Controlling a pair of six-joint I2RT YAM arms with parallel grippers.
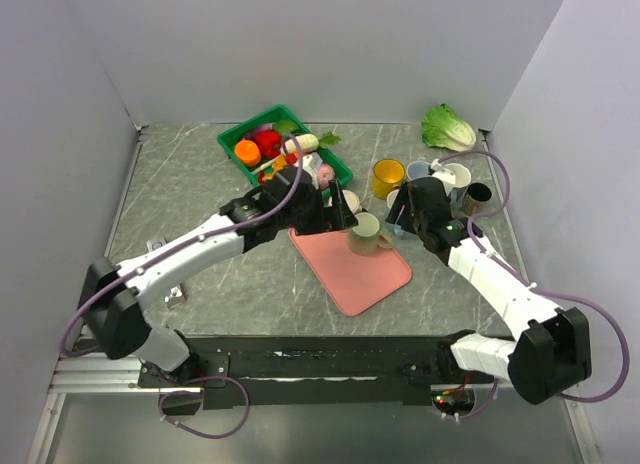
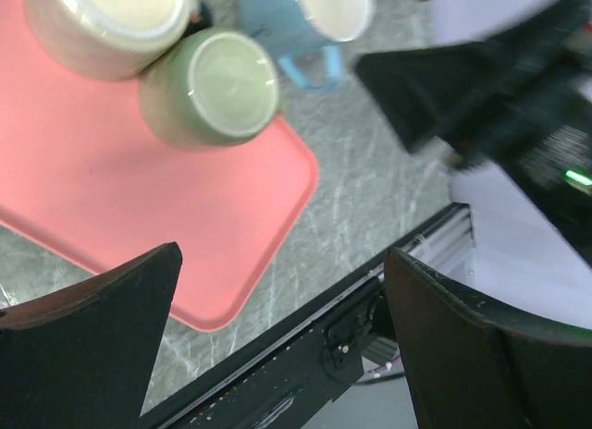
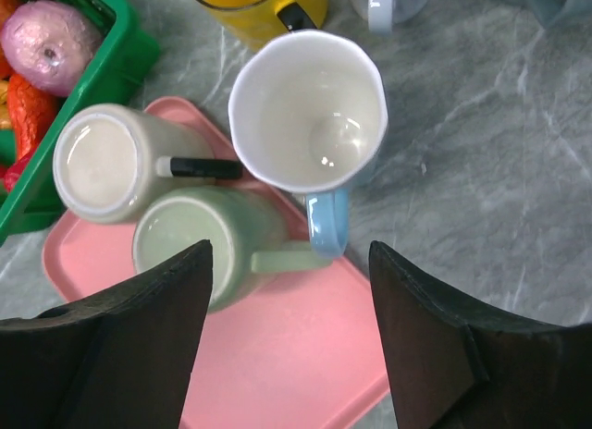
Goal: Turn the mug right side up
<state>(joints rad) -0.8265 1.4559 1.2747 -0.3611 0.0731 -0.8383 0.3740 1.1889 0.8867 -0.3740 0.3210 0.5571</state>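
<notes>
The left part of the table (image 1: 200, 184) was bare stone from the side wall inward, crossed only by the left arm. This was the widest open room, along with a strip between the tray and the near rail.

At the back left, a green basket (image 1: 250, 122) sat slantwise. It held an orange piece (image 1: 247, 152), a red piece (image 1: 267, 142), a pale long piece (image 1: 305, 142) and a shiny pink ball (image 3: 51, 41).

The left gripper (image 2: 282, 258) hung released over the tray's far end, its fingers spread wide with nothing between them.

The pink tray (image 1: 370, 284) lay mid-table with most of its face free. At its far end a cream mug (image 3: 97, 161) and a green mug (image 3: 180, 239) stood bottom up, side by side.

Just beside them, at the tray's far edge, the blue mug (image 3: 310, 105) stood mouth up, its white inside open to view and its handle pointing back toward the tray. The cream mug's black handle reached its wall. The three were packed tight, leaving little room.

The right gripper (image 3: 289, 253) hovered above the blue and green mugs' handles, released and grasping nothing.

Behind stood a yellow mug (image 1: 387, 176). To its right came a grey mug (image 1: 418, 170), a white mug (image 1: 457, 174) and a dark mug (image 1: 479, 193), all crowded together near the right wall. A lettuce (image 1: 447, 127) lay in the back right corner.
</notes>
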